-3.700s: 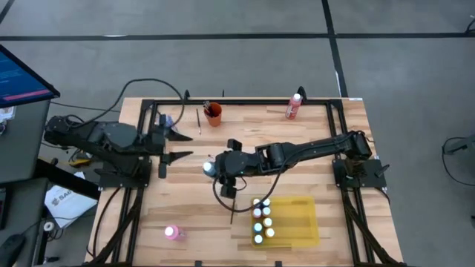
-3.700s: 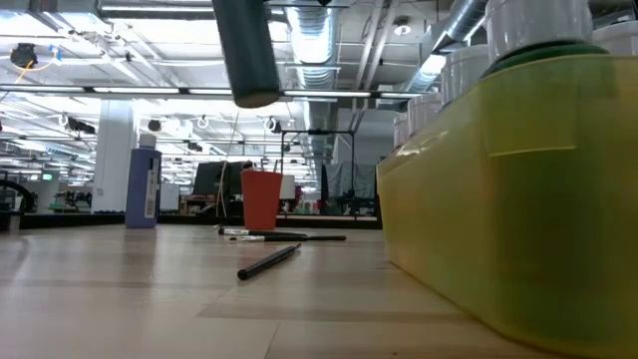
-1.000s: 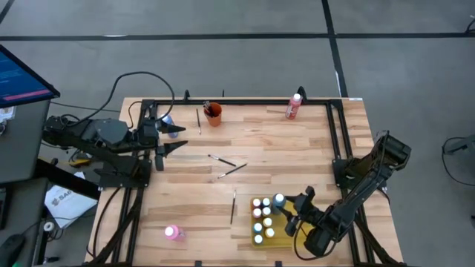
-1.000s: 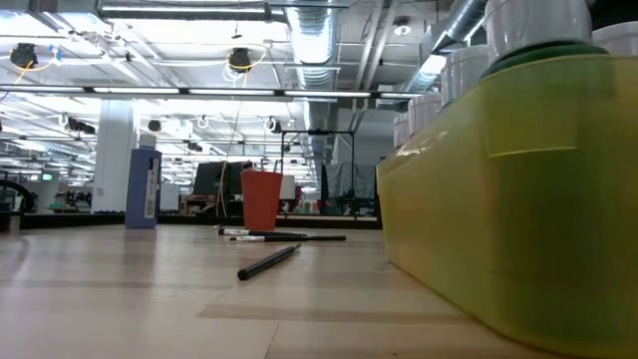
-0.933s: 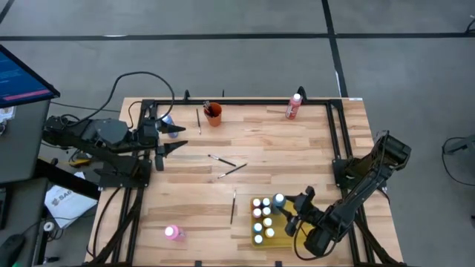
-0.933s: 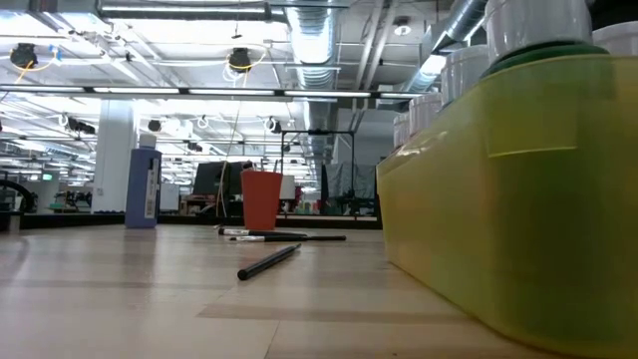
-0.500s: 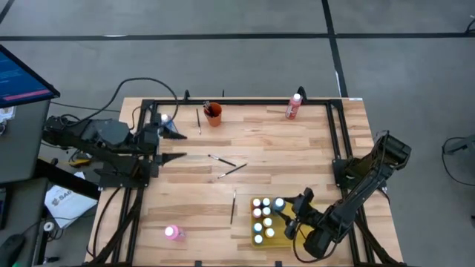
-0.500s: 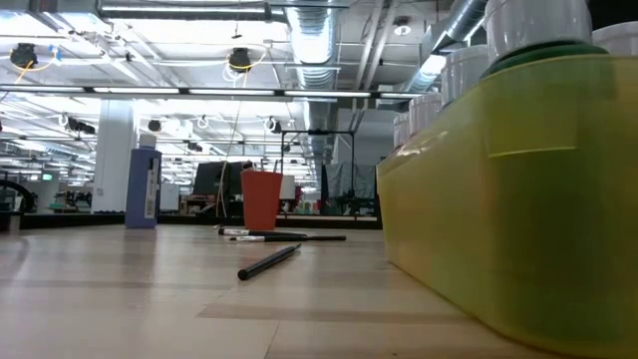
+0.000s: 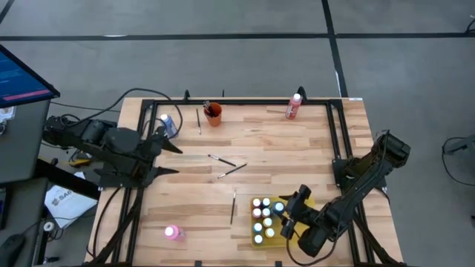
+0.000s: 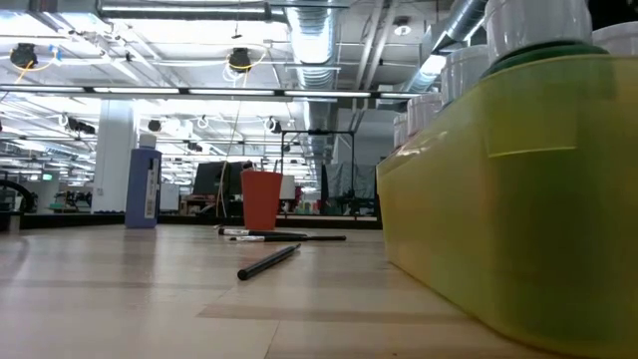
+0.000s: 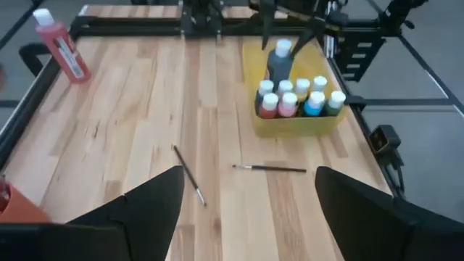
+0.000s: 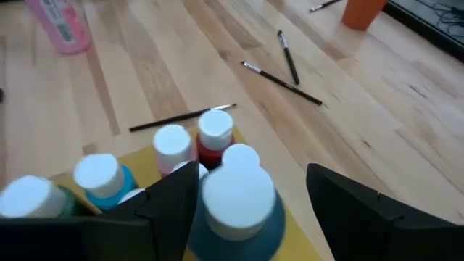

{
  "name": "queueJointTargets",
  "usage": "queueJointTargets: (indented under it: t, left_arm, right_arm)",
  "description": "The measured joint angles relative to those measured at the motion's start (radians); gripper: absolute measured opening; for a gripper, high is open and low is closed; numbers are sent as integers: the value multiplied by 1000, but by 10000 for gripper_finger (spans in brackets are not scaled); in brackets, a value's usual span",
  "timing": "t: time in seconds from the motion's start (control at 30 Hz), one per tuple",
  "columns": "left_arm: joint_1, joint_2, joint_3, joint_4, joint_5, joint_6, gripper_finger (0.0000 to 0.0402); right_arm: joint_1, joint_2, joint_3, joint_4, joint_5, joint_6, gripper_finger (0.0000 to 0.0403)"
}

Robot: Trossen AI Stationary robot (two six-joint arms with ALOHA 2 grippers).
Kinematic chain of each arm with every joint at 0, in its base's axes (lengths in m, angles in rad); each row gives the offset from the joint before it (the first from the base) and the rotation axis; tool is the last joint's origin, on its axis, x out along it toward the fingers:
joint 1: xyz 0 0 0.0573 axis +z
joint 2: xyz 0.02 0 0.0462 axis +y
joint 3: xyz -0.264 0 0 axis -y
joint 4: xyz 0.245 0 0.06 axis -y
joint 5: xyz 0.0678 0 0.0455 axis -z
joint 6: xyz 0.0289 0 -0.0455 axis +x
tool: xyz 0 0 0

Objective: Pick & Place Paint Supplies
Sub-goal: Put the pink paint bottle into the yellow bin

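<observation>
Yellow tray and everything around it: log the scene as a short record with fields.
tray: yellow tray near the table's front right, holding white-capped paint bottles
right gripper: open around a blue bottle in the tray
left gripper: open, at the table's left edge
loose bottles: pink, red, blue
brushes: three lying mid-table
cup: orange cup at the back

Even, bright light falls on my table [image 9: 297, 148] from overhead; shadows under the brushes are faint and short. Across the low view, ceiling lamps [image 10: 239, 62] glare in long white rows, and the yellow tray [image 10: 518, 199] looms close and soft. Through my right wrist, the nearest bottle cap [image 12: 238, 190] blurs (too close to focus). My left wrist view smears slightly at its edges.
</observation>
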Motion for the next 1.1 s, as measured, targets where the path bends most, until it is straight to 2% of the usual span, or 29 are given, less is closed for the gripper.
queueJointTargets:
  t: [0.1,0.2,0.33,0.5,0.77,0.93,1.1]
  left_arm:
    - [0,0,0,-25,17,-6,299]
    - [0,0,0,-110,85,-18,299]
    - [0,3,0,-242,197,-105,305]
    - [-32,4,0,-279,296,-216,307]
    - [-237,28,-13,-320,316,-345,301]
    - [-401,80,-52,-304,238,-428,300]
    - [-548,153,-83,-221,164,-484,300]
  right_arm:
    - [-8,0,0,-12,-2,23,250]
    - [-10,-6,0,-18,-3,30,250]
    - [-13,-27,20,-28,-6,-3,251]
    - [-41,-68,57,-32,-4,-86,251]
    - [-90,-81,102,-33,-3,-206,251]
    - [-111,-81,103,-34,-5,-212,251]
    - [-122,-81,103,-33,-6,-211,251]
